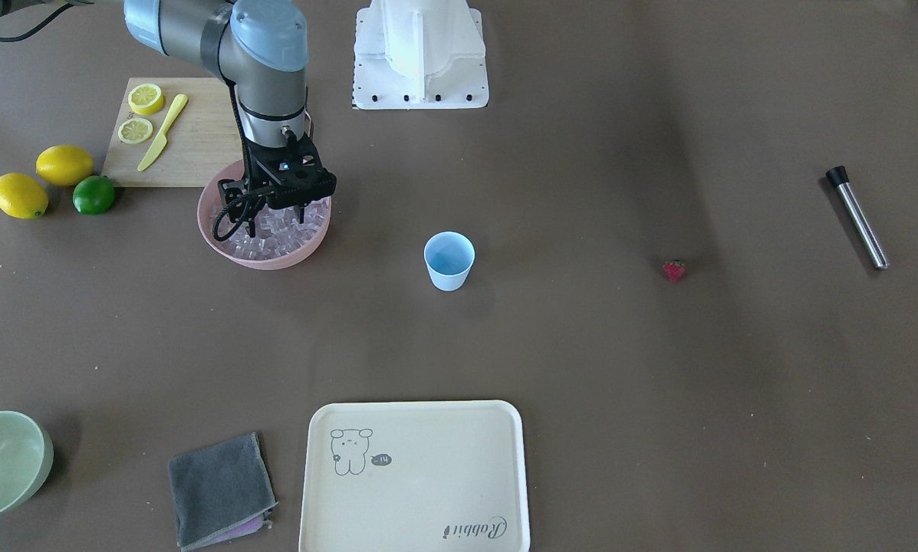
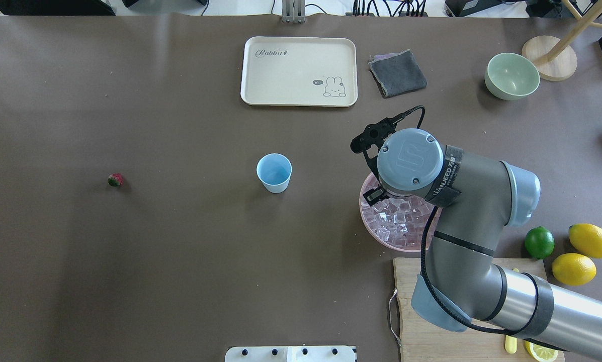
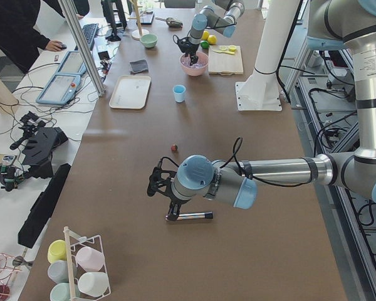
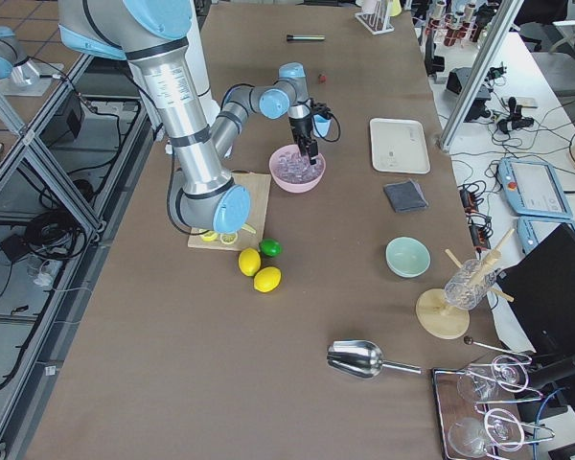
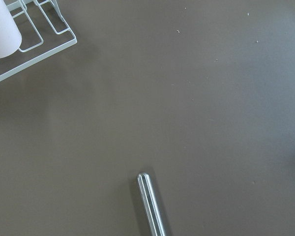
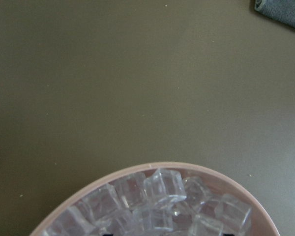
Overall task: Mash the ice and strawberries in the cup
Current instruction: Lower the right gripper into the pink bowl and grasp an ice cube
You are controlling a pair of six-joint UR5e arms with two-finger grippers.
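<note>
Just beneath right end effector (image 1: 281, 212), ice (image 1: 265, 245)

**What We See Around the Table**

We find a wooden cutting board (image 1: 198, 146) carrying two lemon slices (image 1: 145, 99) with a yellow knife (image 1: 162, 132) just beside them. Off the board's end, two whole lemons (image 1: 64, 165) and a lime (image 1: 93, 195) lie close together. A pink bowl (image 1: 271, 261) sits by the board's corner. Along the operators' edge we see a cream tray (image 1: 443, 475) printed with a cartoon animal, a folded grey cloth (image 1: 219, 491) beside it, and a pale green bowl (image 1: 2, 464) further along. Well apart from these lies a metal rod (image 1: 857, 218) with a black cap.
</note>
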